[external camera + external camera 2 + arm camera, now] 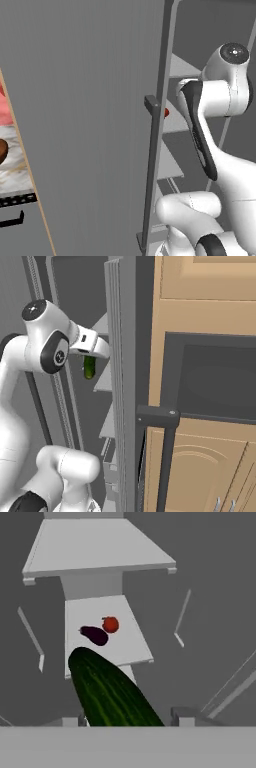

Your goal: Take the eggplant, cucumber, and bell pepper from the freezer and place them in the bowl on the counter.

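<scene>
The tall grey freezer (90,125) has a flat, matt door face like brushed metal, and its long vertical bar handle (151,165) is equally dull. The light grey inner shelves (100,547) look smooth and matt, like plastic. The slim dark green cucumber (110,694) has a slightly glossy, streaked skin; the small dark purple eggplant (94,635) and the round red bell pepper (110,624) look smooth. The tan cabinets (200,456) show a wood finish, the white-grey counter (12,165) veined marble.

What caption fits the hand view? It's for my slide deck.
Gripper holding the cucumber above a freezer shelf where the eggplant and bell pepper lie.
</scene>
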Robot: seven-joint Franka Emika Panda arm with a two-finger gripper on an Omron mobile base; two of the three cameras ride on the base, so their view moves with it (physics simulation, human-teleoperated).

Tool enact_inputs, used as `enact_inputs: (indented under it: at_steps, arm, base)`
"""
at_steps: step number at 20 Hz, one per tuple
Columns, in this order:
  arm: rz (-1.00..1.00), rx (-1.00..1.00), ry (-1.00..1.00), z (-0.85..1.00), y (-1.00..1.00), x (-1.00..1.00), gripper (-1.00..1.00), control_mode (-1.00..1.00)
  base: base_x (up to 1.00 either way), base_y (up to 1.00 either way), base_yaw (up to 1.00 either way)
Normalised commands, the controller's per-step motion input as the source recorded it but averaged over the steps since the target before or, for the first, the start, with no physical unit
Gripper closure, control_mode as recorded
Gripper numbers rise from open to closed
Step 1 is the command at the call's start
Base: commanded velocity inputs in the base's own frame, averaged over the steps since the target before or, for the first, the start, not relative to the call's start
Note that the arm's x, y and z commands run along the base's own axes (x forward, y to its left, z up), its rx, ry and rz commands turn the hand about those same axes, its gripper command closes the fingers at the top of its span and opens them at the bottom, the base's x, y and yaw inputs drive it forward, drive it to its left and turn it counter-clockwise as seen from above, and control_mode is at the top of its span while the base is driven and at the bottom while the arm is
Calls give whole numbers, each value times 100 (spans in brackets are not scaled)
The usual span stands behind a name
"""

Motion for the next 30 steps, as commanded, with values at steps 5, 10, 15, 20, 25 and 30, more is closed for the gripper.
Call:
enact_inputs:
  at_steps: [5, 10, 15, 20, 25, 30]
  arm:
    - [-18, 2, 0, -5, 8, -89, 100, -100]
    - [-11, 2, 0, -6, 2, -87, 100, -100]
    - [-1, 3, 0, -15, 0, -75, 100, -100]
    - [1, 4, 6, -4, 14, -49, 100, -100]
    - [8, 3, 11, 0, 29, -7, 100, -100]
    - [14, 3, 10, 0, 13, 0, 100, -100]
  base:
    - [0, 0, 0]
    - [0, 0, 0]
    - [0, 0, 0]
    - [0, 0, 0]
    - [0, 0, 0]
    - [0, 0, 0]
